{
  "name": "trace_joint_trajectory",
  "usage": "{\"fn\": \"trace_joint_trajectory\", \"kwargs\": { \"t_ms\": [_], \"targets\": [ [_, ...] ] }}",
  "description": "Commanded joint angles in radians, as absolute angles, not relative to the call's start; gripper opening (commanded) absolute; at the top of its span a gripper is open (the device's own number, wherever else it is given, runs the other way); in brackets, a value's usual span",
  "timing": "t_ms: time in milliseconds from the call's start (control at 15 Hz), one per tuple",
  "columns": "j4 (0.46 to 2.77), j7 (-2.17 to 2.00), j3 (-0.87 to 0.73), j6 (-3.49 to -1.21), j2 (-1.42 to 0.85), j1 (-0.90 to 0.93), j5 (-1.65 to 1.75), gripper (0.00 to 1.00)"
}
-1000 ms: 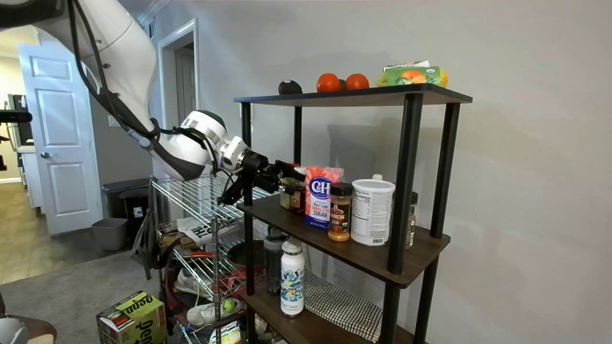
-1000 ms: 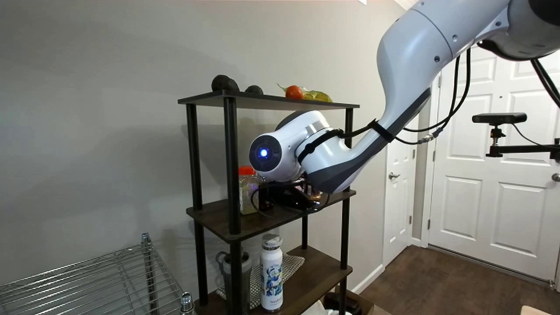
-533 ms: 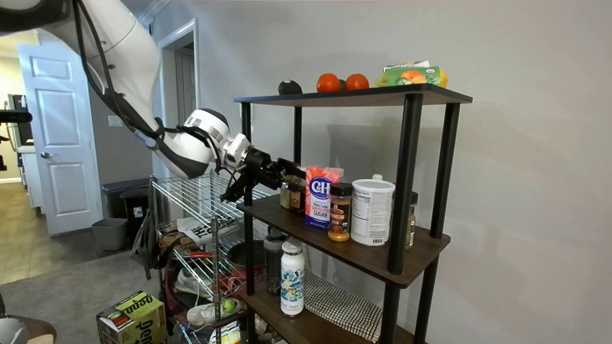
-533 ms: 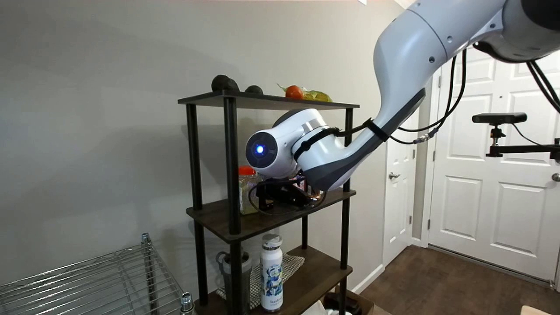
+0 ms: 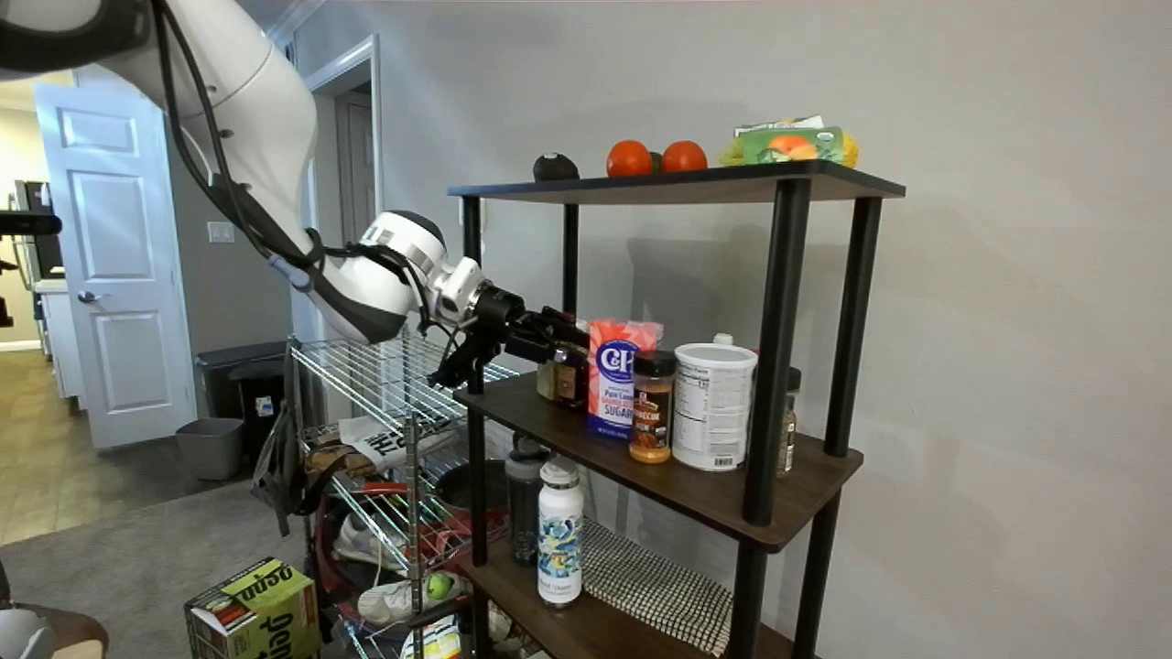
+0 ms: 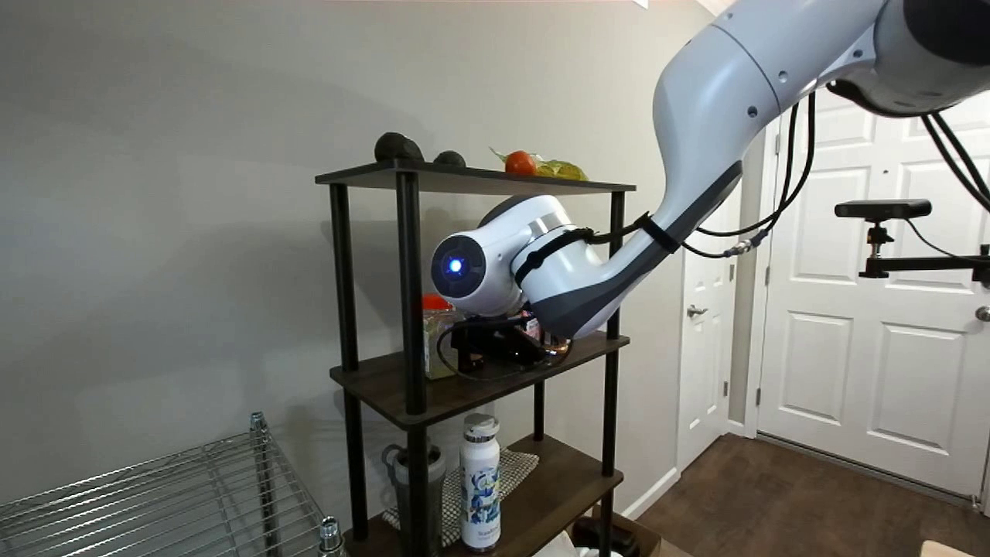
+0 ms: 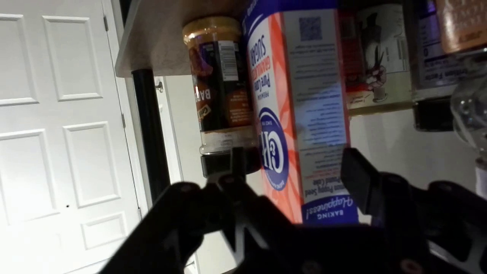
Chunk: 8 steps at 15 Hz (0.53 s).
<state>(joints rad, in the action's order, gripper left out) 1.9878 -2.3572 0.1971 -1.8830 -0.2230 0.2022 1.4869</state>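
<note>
Gripper (image 7: 295, 163) is spread & holding nothing afaict; its fingers (image 7: 239, 161) stand either side of the sugar (image 7: 300, 110), up near the top end (wrist view's upside down), & can't tell if the one at right there touches it. Sugar's upright on the rack's (image 5: 775, 348) mid tier (image 5: 801, 490); in an exterior view it's just left & far of the BBQ (image 5: 652, 412), w/ the tub (image 5: 715, 407) further right. Risks, imo: in the wrist view the finger at left overlaps the BBQ's cap (image 7: 215, 162), so a small sideways drift could snag it & tip the BBQ. Pushing in too deep could shove the sugar into its neighbours or topple it, bc contact would be high & the weight prob. sits low. Uneven contact, one finger first, could twist it; too hard a squeeze could dent the carton. Wrist view shows the gap b/w left finger & sugar, but not the tub. In an exterior view the arm (image 6: 572, 282) & gripper hide most of the sugar, tho a red-lidded jar (image 6: 441, 348) shows clearly, left of the gripper.
</note>
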Motion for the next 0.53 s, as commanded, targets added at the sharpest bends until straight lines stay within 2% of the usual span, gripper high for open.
{"fn": "trace_joint_trajectory", "kwargs": {
  "t_ms": [0,333,467],
  "targets": [
    [1.981,-2.316,0.193,-1.894,-0.223,0.197,1.476,0.34],
    [1.989,-2.321,0.194,-1.891,-0.217,0.2,1.478,0.04],
    [1.993,-2.324,0.195,-1.888,-0.213,0.202,1.478,0.01]
  ]
}}
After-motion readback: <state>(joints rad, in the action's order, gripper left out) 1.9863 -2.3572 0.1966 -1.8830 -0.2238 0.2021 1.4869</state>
